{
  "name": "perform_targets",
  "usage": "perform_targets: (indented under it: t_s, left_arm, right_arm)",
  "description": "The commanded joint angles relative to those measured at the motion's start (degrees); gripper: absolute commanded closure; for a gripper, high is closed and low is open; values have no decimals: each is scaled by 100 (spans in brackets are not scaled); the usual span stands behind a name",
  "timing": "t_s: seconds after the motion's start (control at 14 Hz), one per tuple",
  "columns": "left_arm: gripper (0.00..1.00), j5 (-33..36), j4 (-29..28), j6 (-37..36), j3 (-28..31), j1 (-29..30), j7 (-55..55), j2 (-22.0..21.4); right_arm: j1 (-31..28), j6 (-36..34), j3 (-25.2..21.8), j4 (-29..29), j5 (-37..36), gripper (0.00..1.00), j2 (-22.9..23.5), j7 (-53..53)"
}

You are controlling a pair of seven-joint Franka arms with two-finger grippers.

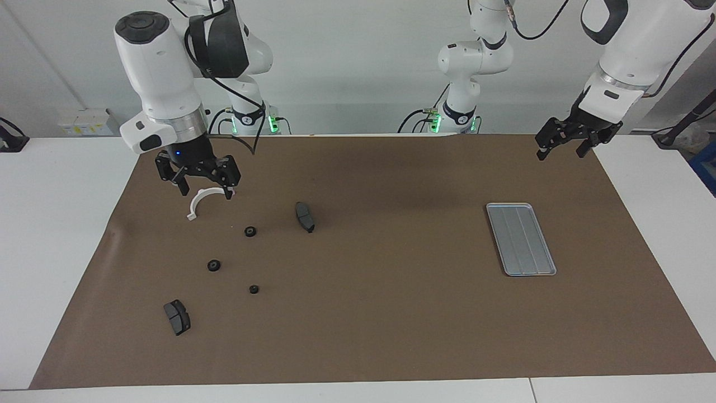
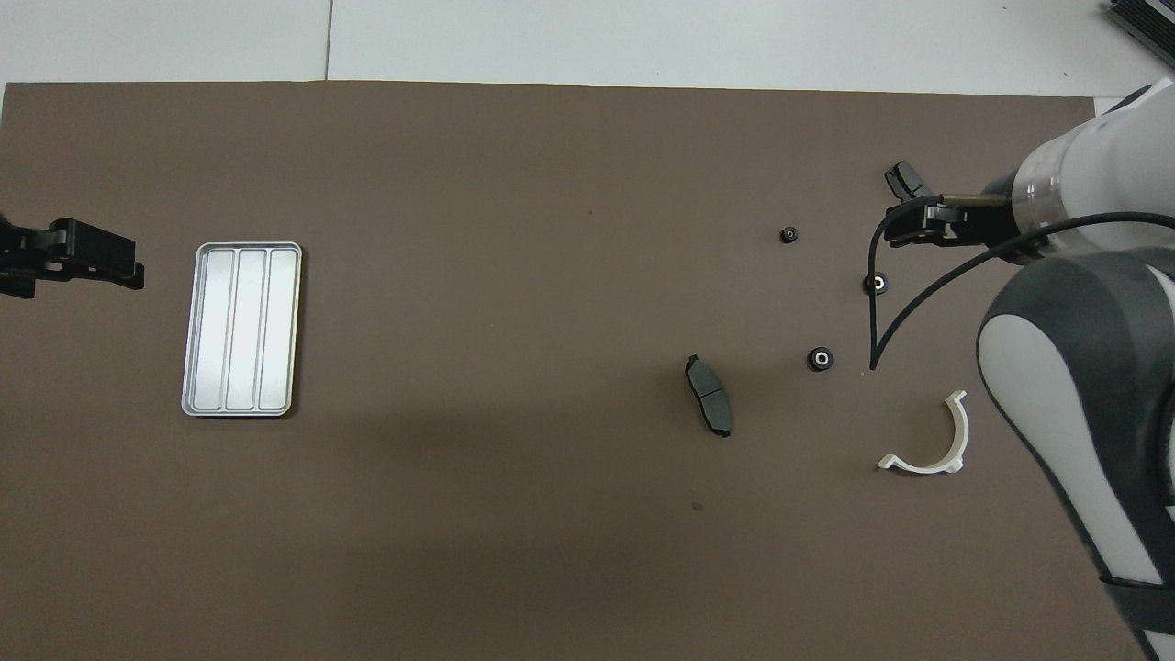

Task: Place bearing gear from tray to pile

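The silver-grey tray (image 1: 521, 239) lies on the brown mat toward the left arm's end, with nothing in it; it also shows in the overhead view (image 2: 242, 328). Three small black bearing gears (image 1: 250, 231) (image 1: 213, 265) (image 1: 254, 289) lie on the mat toward the right arm's end, among the pile: a white half-ring bracket (image 1: 202, 201) and two dark brake pads (image 1: 305, 217) (image 1: 177, 317). My right gripper (image 1: 205, 191) is open and empty, raised above the pile area by the bracket. My left gripper (image 1: 561, 151) is open and empty, raised over the mat's edge beside the tray.
The brown mat (image 1: 391, 313) covers most of the white table. In the overhead view the gears (image 2: 819, 358) (image 2: 877, 284) (image 2: 788, 235), one brake pad (image 2: 709, 408) and the bracket (image 2: 927, 441) show; the right arm partly hides the other pad.
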Motion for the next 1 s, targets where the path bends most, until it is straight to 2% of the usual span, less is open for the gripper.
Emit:
perform_targets:
  t_s: [0.0,0.5,0.64,0.79,0.93]
  left_arm:
    - [0,78,-60,23,-7,7,23,-82]
    - [0,78,-60,23,-7,7,23,-82]
    - [0,78,-60,23,-7,7,23,-82]
    - [0,78,-60,14,-7,7,23,-82]
    - [0,78,-60,23,-7,7,23,-82]
  right_arm:
    - [-122,-353,56,113,166,0,-121,-297]
    - [-228,-793,74,95,175,0,-271,-306]
    - [-210,-1038,74,60,175,0,-472,-288]
    - [-9,-1101,4,43,175,0,-508,-227]
    - [298,-1153,-259,25,175,0,-543,-157]
